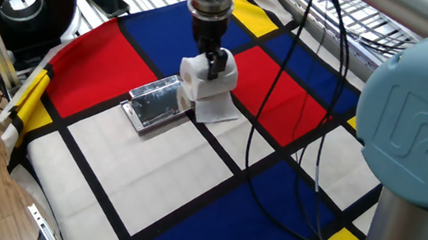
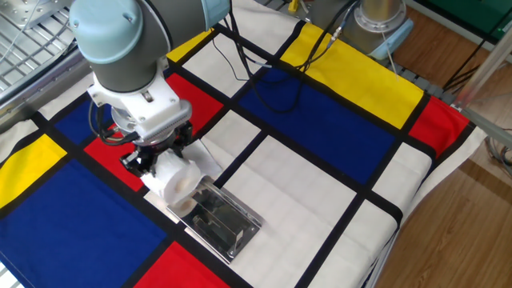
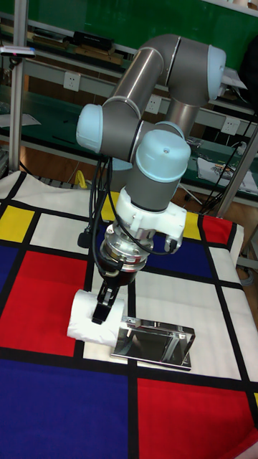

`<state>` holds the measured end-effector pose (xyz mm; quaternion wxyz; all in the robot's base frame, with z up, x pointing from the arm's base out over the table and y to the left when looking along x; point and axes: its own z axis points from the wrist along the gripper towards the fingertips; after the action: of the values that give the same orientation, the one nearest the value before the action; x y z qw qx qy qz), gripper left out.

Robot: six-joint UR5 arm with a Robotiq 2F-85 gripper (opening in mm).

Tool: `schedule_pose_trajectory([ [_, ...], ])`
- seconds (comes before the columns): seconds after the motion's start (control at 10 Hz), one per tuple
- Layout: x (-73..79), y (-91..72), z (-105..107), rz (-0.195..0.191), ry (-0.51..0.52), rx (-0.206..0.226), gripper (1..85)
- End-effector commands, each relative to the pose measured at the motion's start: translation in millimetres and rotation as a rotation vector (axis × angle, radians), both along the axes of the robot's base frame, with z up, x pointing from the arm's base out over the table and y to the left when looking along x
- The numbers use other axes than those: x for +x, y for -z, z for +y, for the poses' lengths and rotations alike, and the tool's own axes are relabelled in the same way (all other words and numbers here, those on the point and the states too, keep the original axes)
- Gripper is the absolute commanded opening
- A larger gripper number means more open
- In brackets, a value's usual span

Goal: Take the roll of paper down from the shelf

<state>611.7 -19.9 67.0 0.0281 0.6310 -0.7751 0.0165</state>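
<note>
Tall fixed view: roll of paper [image 3: 87, 318] within gripper [image 3: 101, 310]

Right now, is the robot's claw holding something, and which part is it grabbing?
Yes. The gripper is shut on the soft white roll of paper, fingers on the outside around its middle. The roll is beside the shiny silvery metal shelf.

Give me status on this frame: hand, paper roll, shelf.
Hand shut on the roll of paper. Roll off the shelf, beside it, loose sheet trailing onto the cloth. Nothing in the way.
</note>
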Motion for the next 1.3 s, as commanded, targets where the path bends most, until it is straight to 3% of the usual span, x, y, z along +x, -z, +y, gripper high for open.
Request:
schedule_pose_trajectory([
  [0.0,0.3,0.1,1,-0.005,0.036,0.016,1.0],
  [0.3,6.6,-0.4,-8,-0.029,0.019,-0.017,1.0],
  [0.7,-1.9,-1.2,-32,-0.02,0.001,-0.007,1.0],
  [0.8,2.7,-0.8,-33,-0.041,0.028,-0.011,1.0],
  [0.9,7.9,0.4,-30,-0.054,0.026,0.0,38.0],
  [1.0,6.8,3.8,-23,-0.033,0.012,0.026,72.0],
  [1.1,8.5,5.9,-17,-0.028,0.005,0.044,84.7],
  [1.2,9.1,6.2,-15,-0.025,0.008,0.05,85.0],
])
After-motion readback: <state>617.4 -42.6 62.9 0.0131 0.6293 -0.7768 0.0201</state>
